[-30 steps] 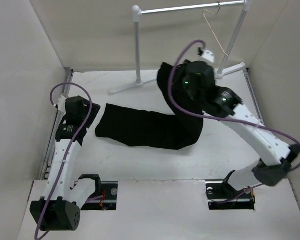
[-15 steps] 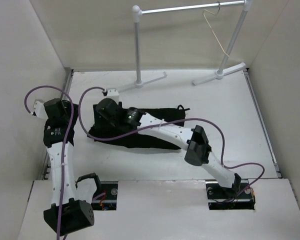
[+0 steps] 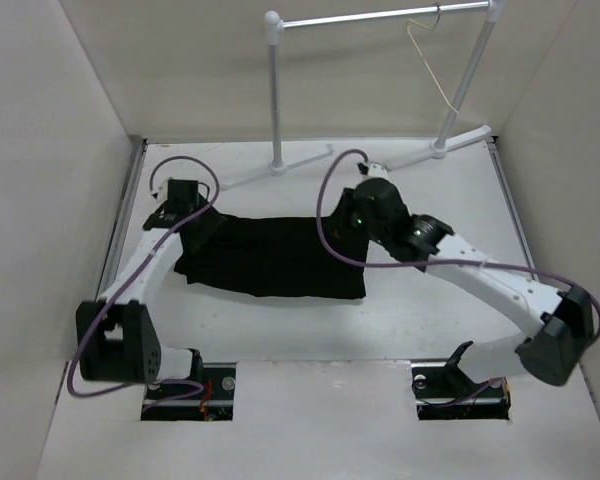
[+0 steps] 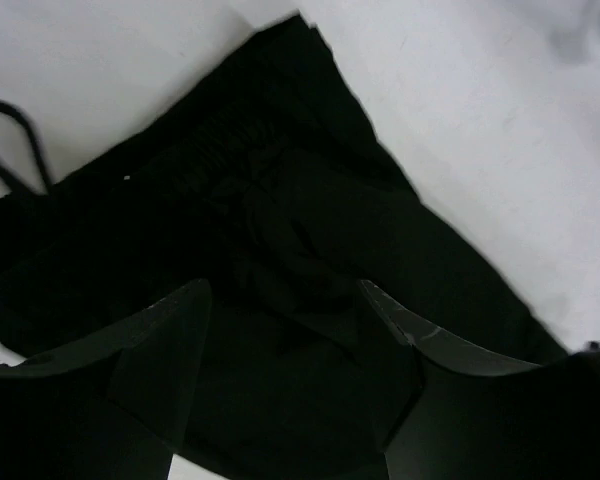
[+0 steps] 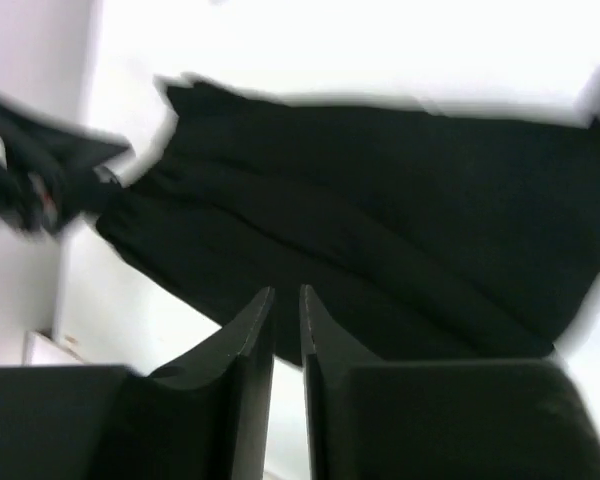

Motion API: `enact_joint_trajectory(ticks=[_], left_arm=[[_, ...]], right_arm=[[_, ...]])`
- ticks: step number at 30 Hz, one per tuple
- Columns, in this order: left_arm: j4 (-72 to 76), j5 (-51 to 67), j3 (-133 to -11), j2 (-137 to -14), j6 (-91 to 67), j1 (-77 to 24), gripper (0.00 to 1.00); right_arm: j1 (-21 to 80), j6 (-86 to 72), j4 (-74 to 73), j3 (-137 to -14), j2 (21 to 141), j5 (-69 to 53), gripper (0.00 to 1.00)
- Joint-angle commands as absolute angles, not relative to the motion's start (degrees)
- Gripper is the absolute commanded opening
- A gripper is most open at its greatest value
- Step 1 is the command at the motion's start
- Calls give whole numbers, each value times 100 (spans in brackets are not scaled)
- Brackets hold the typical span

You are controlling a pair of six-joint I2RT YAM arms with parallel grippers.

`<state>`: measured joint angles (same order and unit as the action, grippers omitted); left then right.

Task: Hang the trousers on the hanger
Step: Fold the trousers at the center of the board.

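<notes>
Our trousers [image 3: 275, 255] lie flat on the table [image 3: 430, 300], soft and floppy, so we'd pinch the waistband [image 4: 220, 175] under the spread left gripper [image 4: 282, 290], while the right gripper [image 5: 287, 295] hovers nearly pressed together, empty.

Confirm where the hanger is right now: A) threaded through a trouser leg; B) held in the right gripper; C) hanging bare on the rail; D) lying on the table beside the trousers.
C: the hanger hangs bare from the rail, with the trousers down on the table.
</notes>
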<state>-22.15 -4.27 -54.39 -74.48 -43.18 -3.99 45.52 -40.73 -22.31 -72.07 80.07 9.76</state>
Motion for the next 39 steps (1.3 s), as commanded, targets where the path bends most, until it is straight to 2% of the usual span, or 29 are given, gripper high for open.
enact_joint_trajectory(ticks=[1, 4, 5, 8, 10, 12, 16, 19, 23, 26, 28, 30, 32, 35, 36, 39], left_arm=[[-2109, -422, -6081, -8049, -3579, -689, 56], [-2249, -553, -6546, -8664, -3165, -900, 58], [-2302, -606, -6678, -8857, -3077, -927, 58], [-2347, -650, -6916, -9315, -2962, -980, 58], [-2347, -642, -6996, -9562, -2936, -997, 55], [-2347, -607, -7005, -9711, -2927, -1015, 47], [-2347, -519, -6908, -9773, -2944, -1085, 24], [-2338, -422, -6812, -9765, -2971, -1085, 13], [-2312, -483, -6812, -9809, -3041, -1015, 5], [-2233, -658, -6794, -9669, -3129, -945, 3], [-2224, -791, -6838, -9537, -3164, -883, 2], [-2285, -800, -6908, -9387, -3182, -822, 5], [-2294, -817, -6926, -9282, -3173, -804, 14], [-2390, -678, -6943, -9377, -3147, -778, 41], [-2469, -572, -6969, -9456, -3146, -778, 46], [-2505, -300, -6961, -9641, -3146, -848, 52]], right_arm=[[4488, -4034, -2109, -5971, 7430, 554, 28], [4250, -4087, -2346, -5153, 6769, 677, 58], [4206, -4104, -2373, -4950, 6663, 642, 62], [4197, -4166, -2443, -4606, 6609, 449, 70], [4197, -4271, -2435, -4422, 6601, 518, 70], [4144, -4376, -2295, -4237, 6635, 589, 70], [3845, -4377, -1864, -4078, 7135, 168, 57], [3854, -4412, -1495, -3973, 7391, -96, 44], [3793, -4544, -1240, -3754, 7383, -228, 25], [3731, -4596, -1309, -3630, 7173, -237, 18], [3713, -4632, -1362, -3516, 7014, -237, 17], [3713, -4649, -1371, -3402, 6944, -290, 17], [3713, -4658, -1319, -3314, 6952, -343, 17], [3748, -4676, -1257, -3305, 7031, -369, 17], [3748, -4676, -1239, -3305, 7049, -369, 18], [3748, -4676, -1169, -3322, 7075, -369, 18]])
